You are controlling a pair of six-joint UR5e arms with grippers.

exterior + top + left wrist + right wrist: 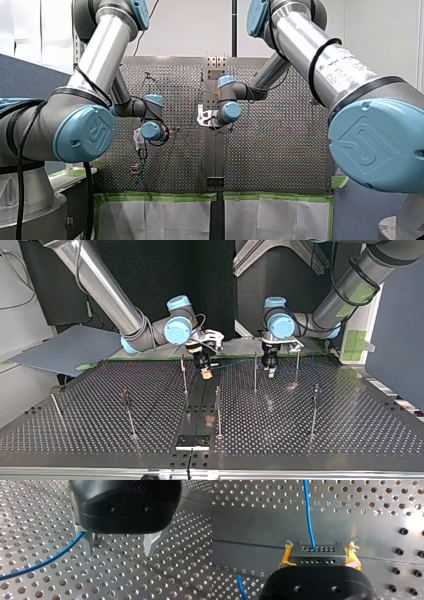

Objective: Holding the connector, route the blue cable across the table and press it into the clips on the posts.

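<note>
Connector [317, 554], grey w/ two rows of small holes, sits clamped between the yellow pads [283, 559] of my right gripper [205, 372], which is closed tight on its two sides. Blue cable [309, 517] leaves the connector's front face and runs straight ahead over the perforated table [350, 430]. A second short stretch of it shows beside the gripper body in the right wrist view.

My left gripper [120, 553], black body w/ metal fingers [152, 543], hangs low over the table. Its fingers are spread wide w/ nothing between them. The cable comes in across the holes to the outer side of one finger; whether it touches can't be told.

Top view: both grippers point down at the table's far side, my right one left of centre, my left one right of centre, approx. level w/ each other. The cable shows as a thin blue line strung between them. Thin upright posts [255, 371] stand across the table, one between the two grippers, one more just beside each of them, the rest nearer the camera. A small black plate [192, 441] lies at the table's near edge, mid-view.
</note>
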